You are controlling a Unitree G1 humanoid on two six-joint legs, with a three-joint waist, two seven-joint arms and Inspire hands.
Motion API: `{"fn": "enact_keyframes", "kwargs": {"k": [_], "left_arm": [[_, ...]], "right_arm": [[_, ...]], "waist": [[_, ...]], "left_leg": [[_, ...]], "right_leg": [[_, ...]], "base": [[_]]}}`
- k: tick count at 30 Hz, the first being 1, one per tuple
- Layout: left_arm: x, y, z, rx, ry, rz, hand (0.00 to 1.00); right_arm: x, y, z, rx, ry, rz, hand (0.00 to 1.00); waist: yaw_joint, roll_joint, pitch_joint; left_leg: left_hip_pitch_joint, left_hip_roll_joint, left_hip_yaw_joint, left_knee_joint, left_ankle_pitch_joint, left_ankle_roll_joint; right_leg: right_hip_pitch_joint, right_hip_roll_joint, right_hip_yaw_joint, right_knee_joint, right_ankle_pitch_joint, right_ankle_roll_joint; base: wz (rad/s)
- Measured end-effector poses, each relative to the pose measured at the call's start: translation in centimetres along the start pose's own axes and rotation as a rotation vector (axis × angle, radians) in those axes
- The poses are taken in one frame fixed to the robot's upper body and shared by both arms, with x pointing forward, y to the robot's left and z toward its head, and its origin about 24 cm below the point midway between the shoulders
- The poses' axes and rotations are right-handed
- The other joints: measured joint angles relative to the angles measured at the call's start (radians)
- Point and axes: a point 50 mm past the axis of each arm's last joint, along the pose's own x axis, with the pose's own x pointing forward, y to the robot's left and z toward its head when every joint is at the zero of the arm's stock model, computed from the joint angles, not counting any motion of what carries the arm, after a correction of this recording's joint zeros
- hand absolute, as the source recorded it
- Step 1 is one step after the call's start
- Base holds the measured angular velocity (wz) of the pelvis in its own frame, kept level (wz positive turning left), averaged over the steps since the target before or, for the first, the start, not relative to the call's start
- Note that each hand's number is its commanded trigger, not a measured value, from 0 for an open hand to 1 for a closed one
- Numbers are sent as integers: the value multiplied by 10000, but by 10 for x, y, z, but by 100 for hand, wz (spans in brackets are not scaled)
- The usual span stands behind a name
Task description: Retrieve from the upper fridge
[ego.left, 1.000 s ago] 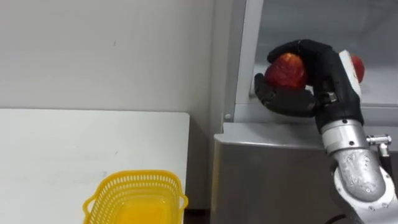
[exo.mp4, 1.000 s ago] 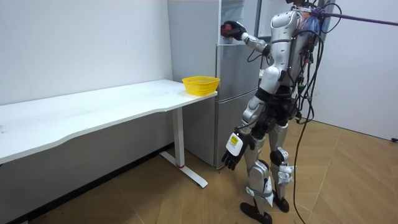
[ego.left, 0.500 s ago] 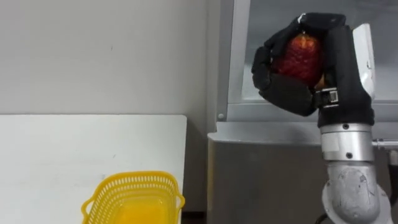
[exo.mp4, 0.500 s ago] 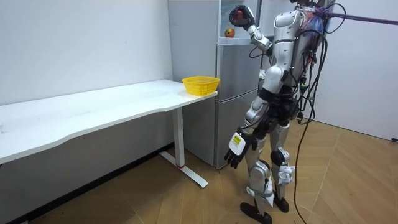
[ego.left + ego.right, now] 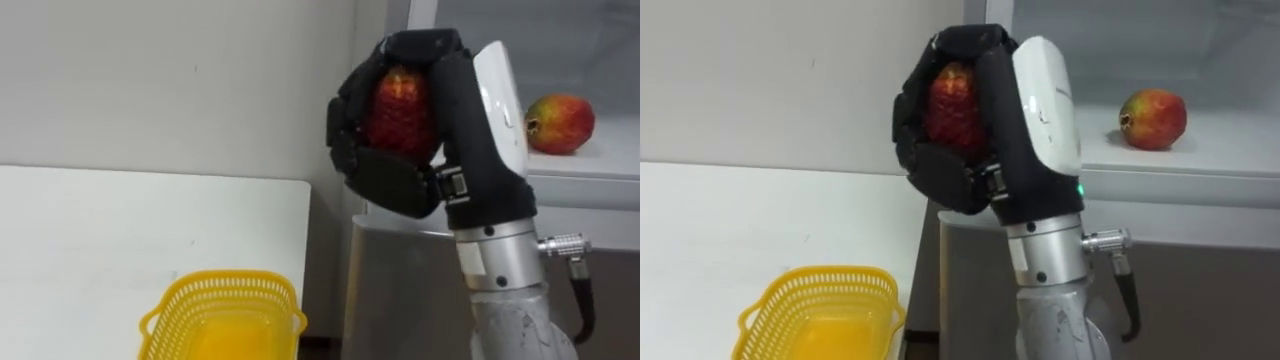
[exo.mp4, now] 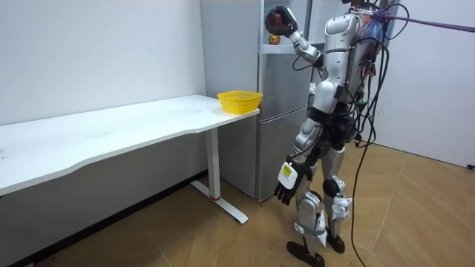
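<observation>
My right hand (image 5: 425, 150) (image 5: 980, 130) is raised in front of the open upper fridge, its fingers curled round a red fruit (image 5: 400, 100) (image 5: 952, 105). A second red fruit (image 5: 558, 123) (image 5: 1153, 118) lies on the fridge shelf (image 5: 590, 165) to the right of the hand. In the room view the right hand (image 6: 280, 20) holds the fruit up beside the fridge (image 6: 282, 111), and my left hand (image 6: 286, 187) hangs low by my thigh. The yellow basket (image 5: 225, 318) (image 5: 820, 315) (image 6: 239, 101) stands on the white table, below and left of the raised hand.
The white table (image 5: 120, 240) (image 6: 119, 133) runs to the left, its end next to the fridge. A white wall stands behind it. The fridge's lower door (image 5: 1200, 300) is closed below the shelf.
My right hand has drawn the red fruit out of the fridge and leftward, toward the table side. The second fruit on the shelf is now uncovered. The left hand has swung slightly.
</observation>
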Motion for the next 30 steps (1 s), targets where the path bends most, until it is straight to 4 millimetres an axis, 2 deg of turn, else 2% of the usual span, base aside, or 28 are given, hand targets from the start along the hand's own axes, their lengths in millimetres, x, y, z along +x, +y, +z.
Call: {"fn": "enact_keyframes", "kwargs": {"k": [4,12,19,23,25,30], "left_arm": [[0,2,4,93,-220,-55,0],[2,8,13,569,-348,-83,0],[2,7,16,982,-362,-157,0],[3,8,18,1011,-352,-150,0],[3,8,16,1007,-268,-170,0],[3,8,17,1007,-268,-236,0]], "right_arm": [[0,3,9,-162,-580,296,100],[-5,19,19,-1085,-1389,1378,100],[-8,28,18,-1310,-1402,1949,100],[-9,33,12,-1498,-1129,2490,100],[-10,36,10,-1634,-1100,2700,100],[-10,47,3,-1715,-918,3237,100]], "waist": [[25,-39,21],[347,-184,168],[651,-356,103],[823,-416,132],[866,-476,179],[1067,-488,191]], "left_leg": [[-37,-4,-3,-15,0,0],[-77,-7,-72,-76,0,0],[-128,-136,-268,-22,24,35],[-126,-139,-318,-6,41,59],[-135,-142,-320,-6,43,62],[-131,-140,-388,-13,41,62]], "right_leg": [[5,-12,-67,-2,-1,2],[-23,0,-128,1,-2,2],[-28,-44,-245,-6,-4,6],[5,-72,-269,-13,-6,9],[5,-75,-270,-18,-6,10],[73,-62,-278,-22,-8,14]], "base": [[0],[2],[8],[5],[0],[3]]}}
